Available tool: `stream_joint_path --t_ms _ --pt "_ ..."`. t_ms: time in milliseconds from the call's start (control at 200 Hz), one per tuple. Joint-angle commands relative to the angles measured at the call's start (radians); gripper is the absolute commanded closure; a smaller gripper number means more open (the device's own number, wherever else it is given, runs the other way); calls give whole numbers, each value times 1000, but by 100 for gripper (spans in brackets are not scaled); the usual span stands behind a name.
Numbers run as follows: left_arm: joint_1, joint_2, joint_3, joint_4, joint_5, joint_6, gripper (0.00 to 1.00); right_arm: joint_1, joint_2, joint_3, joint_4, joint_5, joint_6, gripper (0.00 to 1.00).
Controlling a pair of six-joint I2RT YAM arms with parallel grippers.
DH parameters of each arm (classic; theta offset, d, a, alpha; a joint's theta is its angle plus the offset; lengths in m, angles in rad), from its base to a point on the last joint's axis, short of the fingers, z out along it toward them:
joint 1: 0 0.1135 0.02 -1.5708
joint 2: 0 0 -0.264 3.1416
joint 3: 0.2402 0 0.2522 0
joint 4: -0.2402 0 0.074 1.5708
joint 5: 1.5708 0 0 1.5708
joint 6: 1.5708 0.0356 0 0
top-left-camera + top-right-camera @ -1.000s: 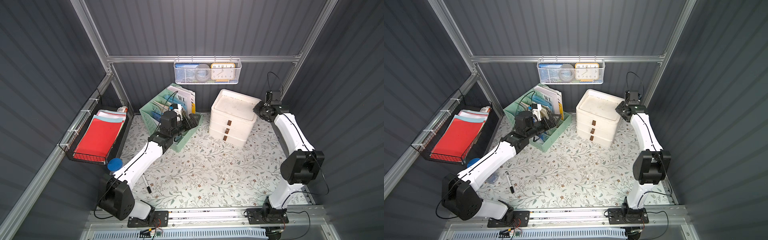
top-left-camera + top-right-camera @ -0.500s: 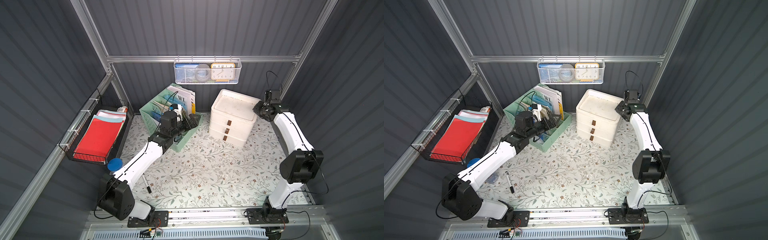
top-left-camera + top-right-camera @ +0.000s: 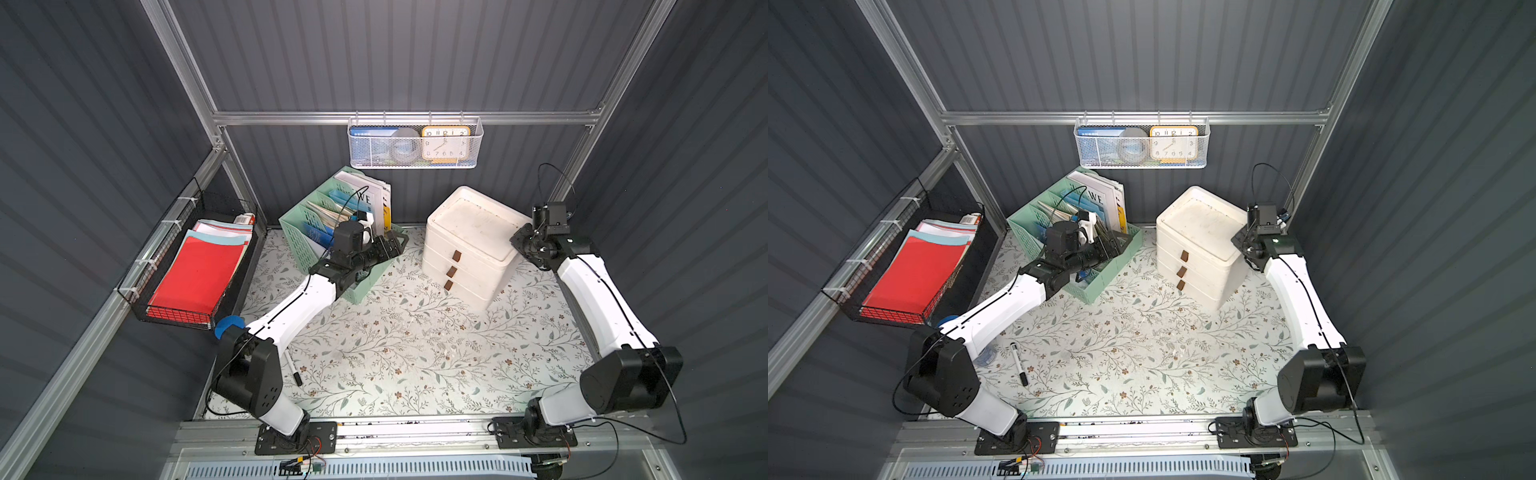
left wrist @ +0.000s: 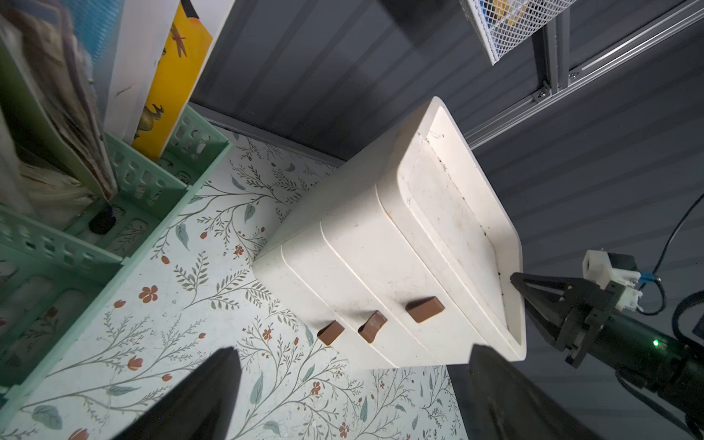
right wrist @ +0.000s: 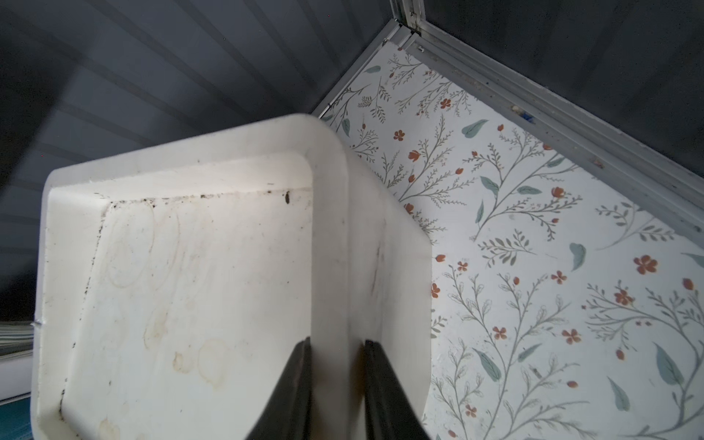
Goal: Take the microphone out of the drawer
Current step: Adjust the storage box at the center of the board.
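Note:
The white drawer unit (image 3: 469, 232) (image 3: 1200, 232) stands at the back right of the floral mat. All three of its drawers are closed, each with a brown handle (image 4: 424, 308). The microphone is hidden. My right gripper (image 3: 518, 243) (image 5: 337, 343) is shut on the raised rim (image 5: 329, 247) of the unit's top, one finger inside the rim and one outside. The left wrist view shows the right gripper (image 4: 515, 277) at that rim. My left gripper (image 3: 397, 244) (image 4: 350, 354) is open and holds nothing; it hovers left of the drawer fronts, facing the handles.
A green file organizer (image 3: 307, 232) with magazines stands right beside my left wrist. A white mesh basket (image 3: 415, 162) with a clock hangs on the back wall. A black wire basket (image 3: 183, 316) of red papers hangs left. A marker pen (image 3: 293, 370) lies on the mat.
The right gripper's wrist has moved toward the front with the drawer unit's rim. The left arm has moved a little down and to the right.

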Motion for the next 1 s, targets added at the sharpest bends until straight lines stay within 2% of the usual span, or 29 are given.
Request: stream_joint_path --t_ms 0,125,195,235,385,490,580,710,980,995 --pt "-3 14 48 9 48 -15 1 67 -68 -59 -124 -81 70 99" --pt "-3 42 71 -1 72 -18 1 107 -139 -89 -133 -96 78 70" --pt "-3 54 84 -7 78 -17 1 109 -171 -84 -150 -85 50 59" --pt "-3 59 90 -9 80 -19 1 109 -188 -85 -139 -74 3 55" --pt "-2 70 105 -24 88 -16 1 87 -233 -35 -154 2 -193 21" --pt "-3 75 106 -29 94 -19 1 51 -221 15 -129 -16 -366 10" --pt "-3 83 106 -31 104 -30 1 9 -161 104 -159 -75 -491 8" --pt "-3 93 106 -36 111 -51 1 -63 -24 243 -219 -243 -645 9" --pt "-2 80 87 -70 104 -59 1 -104 271 580 -382 -421 -882 10" --pt "-3 78 84 -72 102 -59 1 -107 285 596 -390 -458 -891 10"
